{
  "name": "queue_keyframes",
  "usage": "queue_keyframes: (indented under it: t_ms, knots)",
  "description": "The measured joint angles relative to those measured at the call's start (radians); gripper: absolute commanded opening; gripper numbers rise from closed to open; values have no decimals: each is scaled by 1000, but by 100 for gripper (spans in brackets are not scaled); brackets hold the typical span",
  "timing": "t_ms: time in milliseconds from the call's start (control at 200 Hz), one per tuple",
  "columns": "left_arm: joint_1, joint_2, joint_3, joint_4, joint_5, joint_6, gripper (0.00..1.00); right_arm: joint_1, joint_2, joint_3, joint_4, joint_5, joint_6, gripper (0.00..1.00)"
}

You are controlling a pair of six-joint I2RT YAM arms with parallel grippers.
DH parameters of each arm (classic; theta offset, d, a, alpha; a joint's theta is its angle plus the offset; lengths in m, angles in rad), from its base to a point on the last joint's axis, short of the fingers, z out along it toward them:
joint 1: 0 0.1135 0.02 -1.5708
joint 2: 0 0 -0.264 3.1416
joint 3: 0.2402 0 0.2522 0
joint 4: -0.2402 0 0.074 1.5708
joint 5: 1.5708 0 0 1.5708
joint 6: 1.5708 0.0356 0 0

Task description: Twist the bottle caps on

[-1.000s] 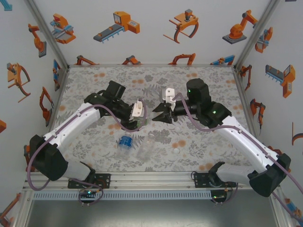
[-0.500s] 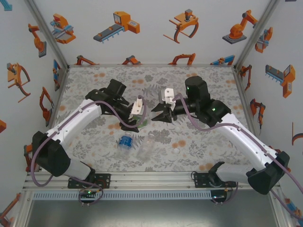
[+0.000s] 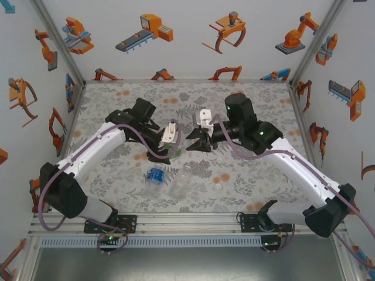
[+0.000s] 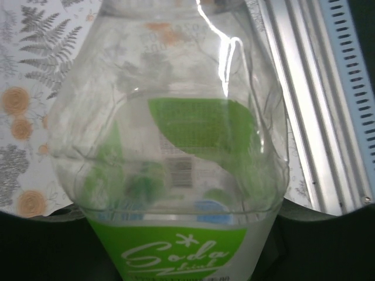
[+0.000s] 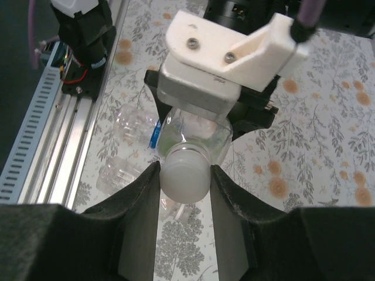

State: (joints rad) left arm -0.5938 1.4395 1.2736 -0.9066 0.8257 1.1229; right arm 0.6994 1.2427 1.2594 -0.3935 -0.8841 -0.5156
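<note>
The left gripper (image 3: 173, 146) is clamped around the green bottle (image 4: 176, 175). The bottle's labelled end is wedged between the dark fingers, and the rest of its body reaches out past the fingertips, raised off the table (image 3: 252, 99). The right gripper (image 5: 184, 175) faces it head-on. Its two fingers (image 5: 137, 199) are drawn in narrow and press on either side of a white cap (image 5: 184, 172). That cap sits right at the right fingertips, against the far end of the green bottle, so the two grippers meet almost tip to tip. I cannot tell whether the cap has caught the thread, because the cap hides the bottle's mouth. Two more bottles lie on their sides on the table below the meeting fingertips, towards the arm bases. These are the blue-labelled bottle (image 3: 155, 175) and the plain bottle (image 3: 179, 182), which lie just beside each other and well clear of both sets of fingers. A loose cap (image 3: 218, 187) rests on the table near the plain bottle, on the right gripper's side, touching nothing.
</note>
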Motion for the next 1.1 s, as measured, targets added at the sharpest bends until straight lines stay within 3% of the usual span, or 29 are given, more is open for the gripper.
queue_keyframes:
  t_ms: [195,431,856,1096]
  knots:
    - [-5,-107,-100,150,-44,-58,0,14,-49,-85,148,42,181,0]
    - [-2,-124,-115,230,-86,-93,0,16,-58,-119,254,163,477,0]
    - [2,-149,-188,394,-231,-233,0,18,-12,-128,239,513,1284,0]
    - [1,-144,-188,402,-319,-274,0,13,35,-117,198,588,1652,0]
